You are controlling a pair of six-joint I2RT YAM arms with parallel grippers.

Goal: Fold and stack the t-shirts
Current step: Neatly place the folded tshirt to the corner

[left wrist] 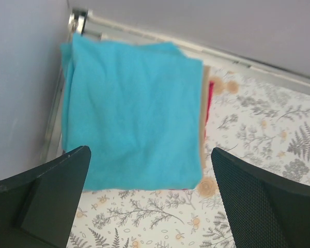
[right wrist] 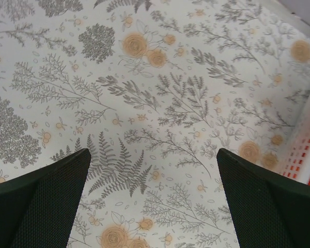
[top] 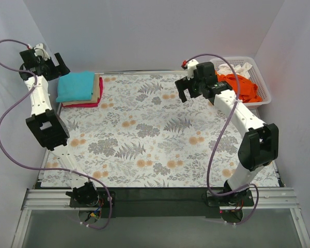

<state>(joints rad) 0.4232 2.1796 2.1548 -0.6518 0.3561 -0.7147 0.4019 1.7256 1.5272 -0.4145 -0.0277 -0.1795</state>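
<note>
T-shirts are seen in two places. At the far left corner of the floral table cloth [top: 144,129], three folded ones are stacked: a turquoise shirt [top: 76,85] on top, a tan shirt [top: 97,86] under it and a magenta-red shirt [top: 83,104] at the bottom, whose edges show along the stack's right and near sides. At the far right, an orange shirt [top: 244,86] and a white shirt [top: 237,67] are heaped unfolded in the basket [top: 264,89].

The left gripper [top: 45,66] is held in the air above the stack, its jaws spread wide and nothing gripped between them. The right gripper [top: 188,93] is held over bare cloth just left of the basket, likewise spread wide and empty.
</note>
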